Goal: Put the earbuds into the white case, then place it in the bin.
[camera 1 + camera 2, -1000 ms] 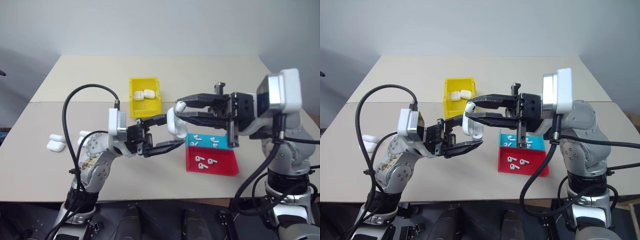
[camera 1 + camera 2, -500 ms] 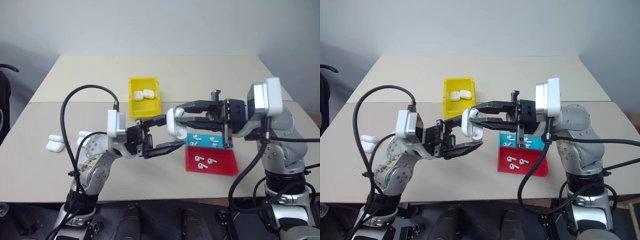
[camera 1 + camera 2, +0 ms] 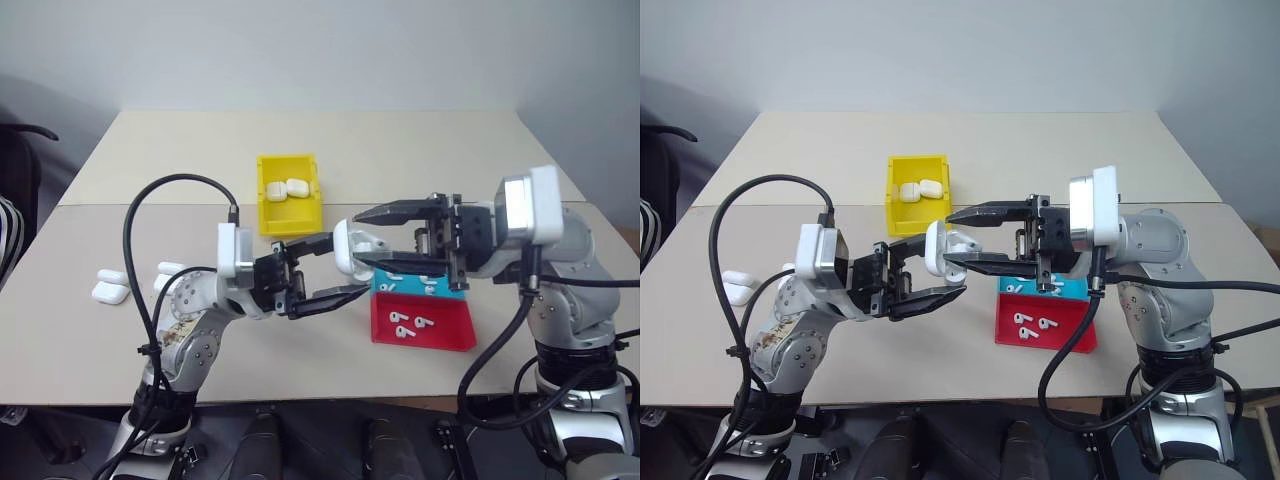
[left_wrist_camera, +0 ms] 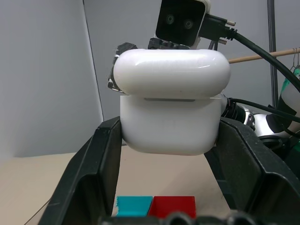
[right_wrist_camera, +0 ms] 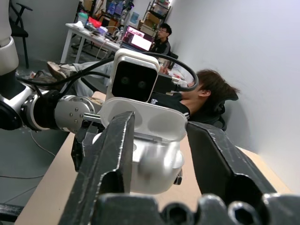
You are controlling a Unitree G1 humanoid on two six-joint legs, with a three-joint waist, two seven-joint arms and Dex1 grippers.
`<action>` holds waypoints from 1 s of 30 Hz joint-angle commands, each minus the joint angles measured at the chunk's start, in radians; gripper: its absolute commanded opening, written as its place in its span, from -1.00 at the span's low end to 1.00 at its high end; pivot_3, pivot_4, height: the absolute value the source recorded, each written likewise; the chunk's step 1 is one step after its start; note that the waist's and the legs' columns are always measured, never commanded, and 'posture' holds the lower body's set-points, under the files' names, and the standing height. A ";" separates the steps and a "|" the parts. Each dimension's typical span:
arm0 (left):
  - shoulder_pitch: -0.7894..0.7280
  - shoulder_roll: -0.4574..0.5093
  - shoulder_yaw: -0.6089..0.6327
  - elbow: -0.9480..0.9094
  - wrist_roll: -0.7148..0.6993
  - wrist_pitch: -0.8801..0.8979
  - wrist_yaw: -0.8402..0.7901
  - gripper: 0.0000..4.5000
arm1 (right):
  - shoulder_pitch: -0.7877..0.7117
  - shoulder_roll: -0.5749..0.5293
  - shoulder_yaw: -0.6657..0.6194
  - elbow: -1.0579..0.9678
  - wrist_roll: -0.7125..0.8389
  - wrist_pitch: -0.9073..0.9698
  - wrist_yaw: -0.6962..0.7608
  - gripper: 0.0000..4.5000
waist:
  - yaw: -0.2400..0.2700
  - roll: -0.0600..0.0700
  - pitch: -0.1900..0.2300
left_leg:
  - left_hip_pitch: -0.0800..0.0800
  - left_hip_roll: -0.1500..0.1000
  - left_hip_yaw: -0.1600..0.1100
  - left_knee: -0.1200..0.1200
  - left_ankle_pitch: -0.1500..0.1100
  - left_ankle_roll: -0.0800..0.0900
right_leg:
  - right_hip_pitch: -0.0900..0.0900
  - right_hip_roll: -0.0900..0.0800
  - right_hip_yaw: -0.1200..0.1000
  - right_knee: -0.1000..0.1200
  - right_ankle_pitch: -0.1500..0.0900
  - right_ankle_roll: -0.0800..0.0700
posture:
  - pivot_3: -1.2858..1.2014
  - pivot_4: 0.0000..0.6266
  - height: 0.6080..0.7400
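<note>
Two claws met above the table (image 3: pixel 420 150): my left claw (image 3: pixel 322 270) was clamped on the white case (image 3: pixel 344 248), while my right claw (image 3: pixel 385 238) had its fingers spread apart around the case's lid end. Behind them sat the bin (image 3: pixel 290 192) with two cases (image 3: pixel 286 188) inside. Just below the right claw lay the teal tray (image 3: pixel 425 285) and red tray (image 3: pixel 422 322), each with earbuds (image 3: pixel 410 324). Spare cases (image 3: pixel 111 285) lay near the table's left edge.
</note>
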 commanded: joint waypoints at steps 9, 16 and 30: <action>0.024 0.000 0.007 0.055 0.078 -0.089 -0.030 0.22 | 0.016 -0.071 -0.037 0.021 -0.005 -0.012 0.012 -0.01 | 0.000 0.000 0.000 | 0.000 0.000 0.000 0.000 0.000 0.000 | 0.000 0.000 0.000 0.000 0.000 0.000 | 0.03 -0.52 1.00; 0.074 0.074 0.057 0.191 0.173 -0.235 -0.090 0.22 | 0.139 -0.192 -0.057 -0.043 -0.057 0.037 -0.038 -0.01 | 0.003 0.000 0.000 | 0.000 0.000 0.000 -0.001 0.000 -0.001 | -0.001 0.000 0.000 -0.001 0.000 0.000 | 0.03 -0.52 1.00; 0.126 0.136 0.145 0.144 0.166 -0.248 -0.040 0.22 | 0.077 -0.396 0.100 -0.101 -0.150 0.341 -0.108 -0.01 | 0.005 0.000 0.000 | -0.001 0.000 0.000 -0.002 -0.004 -0.007 | -0.002 0.000 0.000 -0.002 -0.001 -0.001 | 0.03 -0.52 1.00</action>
